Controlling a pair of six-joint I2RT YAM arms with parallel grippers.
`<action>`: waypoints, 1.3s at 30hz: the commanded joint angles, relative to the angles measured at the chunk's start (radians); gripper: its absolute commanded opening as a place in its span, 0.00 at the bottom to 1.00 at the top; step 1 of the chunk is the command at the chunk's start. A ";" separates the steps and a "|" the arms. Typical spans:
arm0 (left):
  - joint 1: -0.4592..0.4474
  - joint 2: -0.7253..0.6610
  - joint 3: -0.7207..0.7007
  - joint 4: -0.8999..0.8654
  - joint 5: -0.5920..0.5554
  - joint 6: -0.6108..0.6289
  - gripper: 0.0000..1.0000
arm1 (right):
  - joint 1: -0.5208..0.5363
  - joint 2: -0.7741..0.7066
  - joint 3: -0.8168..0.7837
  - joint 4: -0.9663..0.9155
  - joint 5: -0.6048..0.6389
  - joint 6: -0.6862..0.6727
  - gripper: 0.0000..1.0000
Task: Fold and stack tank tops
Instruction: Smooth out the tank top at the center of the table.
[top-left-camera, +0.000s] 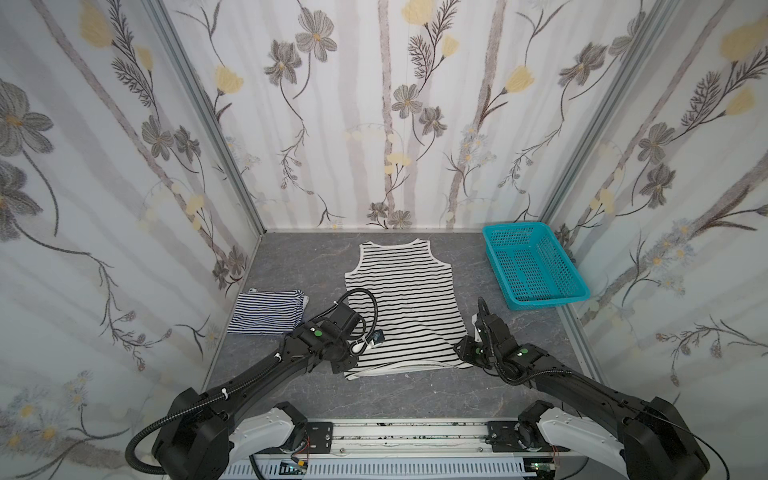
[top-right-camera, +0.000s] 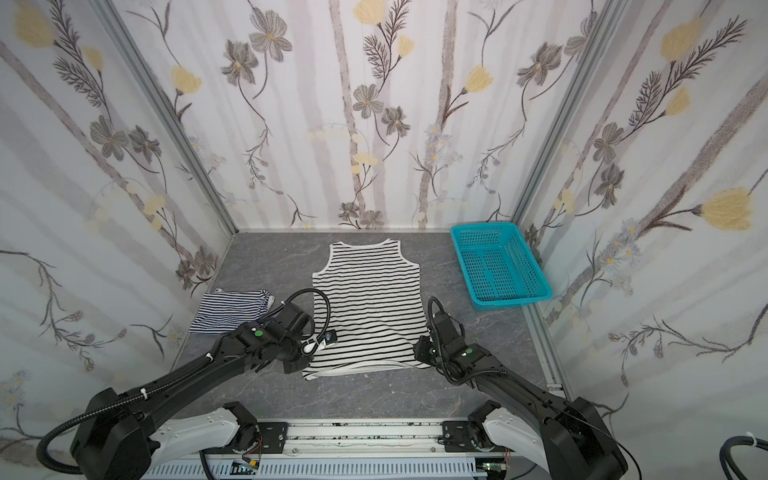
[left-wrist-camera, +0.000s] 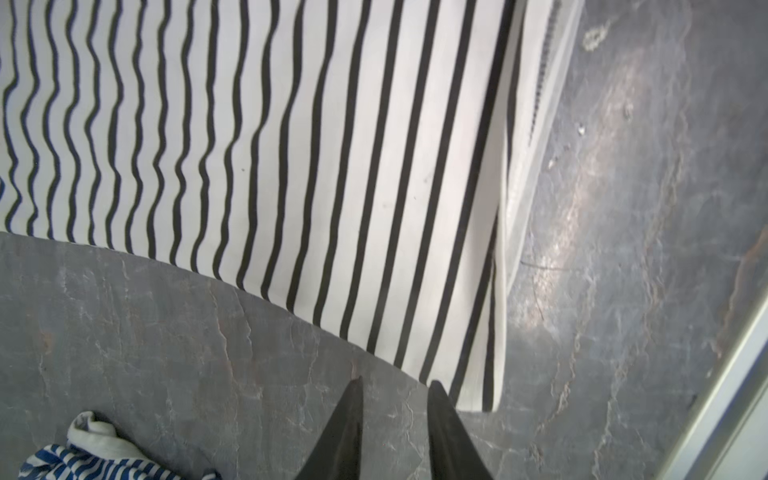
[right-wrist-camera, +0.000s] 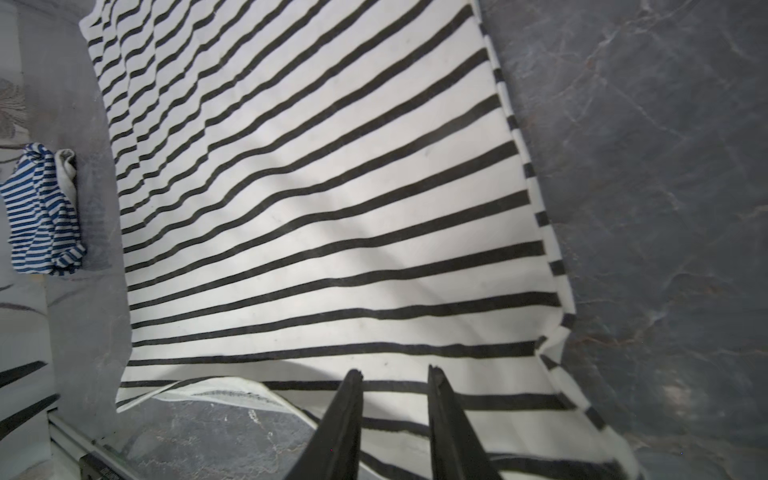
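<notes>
Grey stone-look table (top-left-camera: 390, 399), both top views: we see the wide-striped top (top-left-camera: 405, 299) spread flat mid-table, neck toward the far edge, hem toward the near edge. The navy-striped top (top-left-camera: 266, 311) sits folded by the left edge, near the spread one but apart, with a bare strip between. Turquoise basket (top-left-camera: 548, 300) is in the far right corner, well apart from both tops. The left arm (top-left-camera: 257, 370) ends over the hem's left corner, the right arm (top-left-camera: 561, 374) over its right corner. We cannot read the jaws from up here. Bare table runs along the whole near edge, and on the right between top and basket.

Left wrist view: the left gripper (left-wrist-camera: 395, 384) has its jaws slightly apart, with only bare table between them. The hem corner of the wide-striped top (left-wrist-camera: 291, 166) lies just beside one fingertip (left-wrist-camera: 444, 415); we cannot tell if it touches. A bit of the navy-striped top (left-wrist-camera: 95, 461) shows nearby. Open table runs past the hem to the metal rail (left-wrist-camera: 715, 407) at the table's edge.

Right wrist view: the right gripper (right-wrist-camera: 394, 372) has its jaws slightly apart too, gripping nothing. It hangs over the hem of the wide-striped top (right-wrist-camera: 311, 208), with cloth flat under the gap. Part of the hem arches up beside the fingers, with table showing under it, and the hem corner is rumpled. The navy-striped top (right-wrist-camera: 41, 208) lies beyond the cloth's opposite side. There is bare table alongside the side seam.
</notes>
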 joint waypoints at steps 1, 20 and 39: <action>0.005 0.074 0.021 0.159 -0.012 -0.038 0.31 | 0.036 0.056 0.057 0.056 -0.009 0.034 0.29; 0.069 0.287 0.020 0.268 0.033 -0.050 0.32 | 0.291 0.341 0.176 0.066 -0.021 0.072 0.33; 0.102 0.313 -0.038 0.301 -0.012 -0.053 0.33 | 0.414 0.196 0.109 0.001 -0.020 0.167 0.34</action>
